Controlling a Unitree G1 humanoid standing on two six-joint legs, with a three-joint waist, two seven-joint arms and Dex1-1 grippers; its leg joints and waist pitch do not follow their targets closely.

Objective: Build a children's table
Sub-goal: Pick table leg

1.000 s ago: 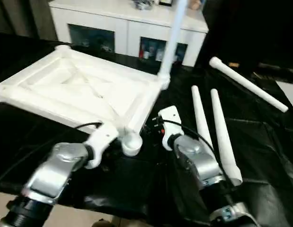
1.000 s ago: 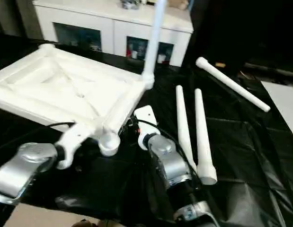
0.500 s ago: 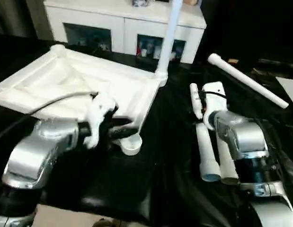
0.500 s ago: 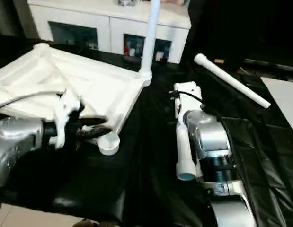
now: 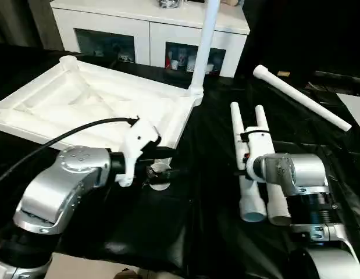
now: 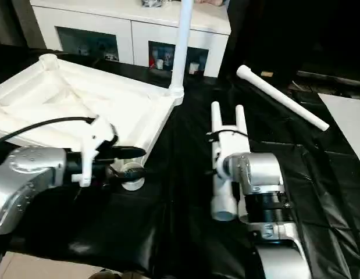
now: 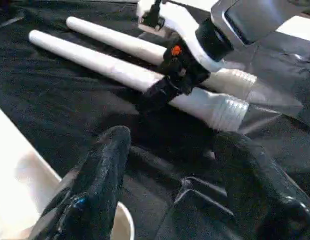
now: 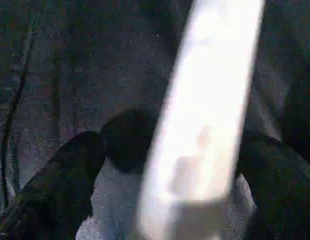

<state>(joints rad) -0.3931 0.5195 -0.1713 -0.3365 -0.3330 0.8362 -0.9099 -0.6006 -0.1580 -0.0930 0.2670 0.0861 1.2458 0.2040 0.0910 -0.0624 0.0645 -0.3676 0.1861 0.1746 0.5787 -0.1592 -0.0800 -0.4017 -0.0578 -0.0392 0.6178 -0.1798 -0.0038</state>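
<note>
Now | tabletop lies upside down on the black counter, one leg standing upright at its far corner | my left tool spread apart beside its near corner | my right tool apart, straddling a loose leg beside another.

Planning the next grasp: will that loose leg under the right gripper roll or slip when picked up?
Likely to roll: the leg is round and tapering, lying flat on a smooth black sheet. Probably stiff, light plastic. The open right gripper straddles it, so it may slip.
</note>
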